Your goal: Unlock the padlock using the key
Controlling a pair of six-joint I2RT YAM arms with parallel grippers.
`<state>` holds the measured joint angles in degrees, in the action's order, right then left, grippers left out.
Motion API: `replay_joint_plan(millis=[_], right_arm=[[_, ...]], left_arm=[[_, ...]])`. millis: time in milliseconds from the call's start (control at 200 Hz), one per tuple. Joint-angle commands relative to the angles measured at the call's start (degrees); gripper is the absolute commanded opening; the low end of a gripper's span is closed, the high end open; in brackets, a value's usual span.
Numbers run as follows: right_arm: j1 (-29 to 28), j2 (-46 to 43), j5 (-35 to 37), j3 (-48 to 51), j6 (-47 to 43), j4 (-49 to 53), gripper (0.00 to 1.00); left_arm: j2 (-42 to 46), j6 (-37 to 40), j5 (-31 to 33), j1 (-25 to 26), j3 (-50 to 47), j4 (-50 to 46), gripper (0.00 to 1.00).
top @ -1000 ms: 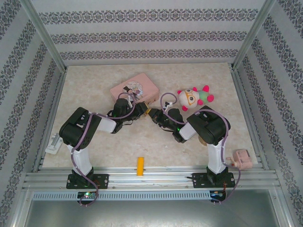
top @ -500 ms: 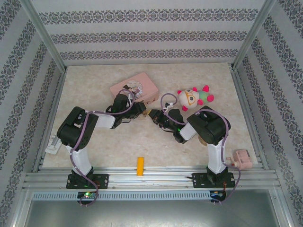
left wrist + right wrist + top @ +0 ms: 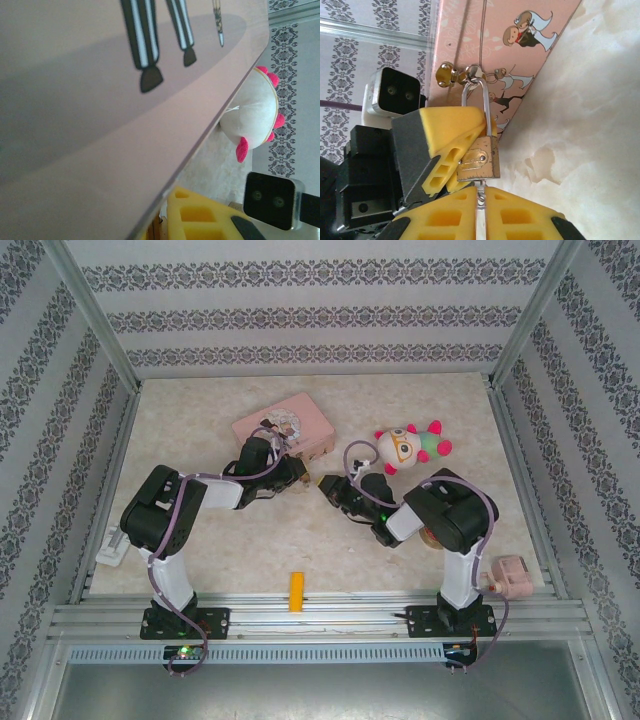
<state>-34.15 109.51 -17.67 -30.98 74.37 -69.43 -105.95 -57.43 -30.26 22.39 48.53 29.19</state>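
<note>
In the right wrist view the small brass padlock (image 3: pixel 479 159) hangs by its silver shackle (image 3: pixel 486 107) from the hasp of the pink tin (image 3: pixel 520 45). My left gripper (image 3: pixel 462 150) is shut on the padlock's left side with its yellow fingers (image 3: pixel 451 131). My right gripper (image 3: pixel 480 195) is shut on the thin silvery key (image 3: pixel 480 210), whose tip sits in the padlock's underside. From above, the left gripper (image 3: pixel 297 478) and right gripper (image 3: pixel 326 487) meet just in front of the tin (image 3: pixel 285 423). The padlock and key are too small to make out there.
A white and pink plush toy (image 3: pixel 407 445) lies right of the tin, close behind the right arm. A small yellow-orange block (image 3: pixel 296 590) sits near the front edge. A pink object (image 3: pixel 508 575) rests at the front right, a white one (image 3: pixel 110 540) at the left rail.
The left arm has moved a little farther toward the tin. The right arm's elbow has shifted slightly right and its gripper has edged away. Both grippers stay together at the lock.
</note>
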Motion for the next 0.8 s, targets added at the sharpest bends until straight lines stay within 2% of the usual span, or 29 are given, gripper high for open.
replay_joint_plan(millis=[0, 125, 250, 320, 415, 555, 795], right_arm=[[0.2, -4.2, -0.2, 0.3, -5.9, 5.5, 0.13], [-1.8, -12.2, 4.3, -2.1, -15.9, 24.6, 0.15], [-5.6, -20.7, 15.6, -8.5, -28.1, 51.4, 0.21], [-7.4, -22.6, 20.3, -13.1, -34.5, 62.3, 0.26], [-9.7, -22.3, 25.7, -19.6, -41.5, 73.9, 0.26], [-12.8, -18.7, 30.4, -27.2, -47.8, 82.7, 0.25], [-15.2, -13.2, 30.8, -32.6, -50.9, 85.6, 0.26]], left_arm=[[1.1, -3.2, -3.2, -1.0, 0.5, -4.9, 0.0], [2.0, -5.6, -3.8, -1.0, 0.9, -5.4, 0.0], [3.0, -6.8, -3.9, -0.9, 0.9, -6.7, 0.0], [3.6, -7.3, -3.9, -1.0, 0.9, -7.4, 0.01], [4.1, -8.1, -3.9, -1.0, 1.0, -8.3, 0.01], [4.5, -9.2, -4.1, -1.0, 0.9, -8.7, 0.01], [4.3, -10.0, -5.1, -0.9, 1.2, -8.8, 0.01]])
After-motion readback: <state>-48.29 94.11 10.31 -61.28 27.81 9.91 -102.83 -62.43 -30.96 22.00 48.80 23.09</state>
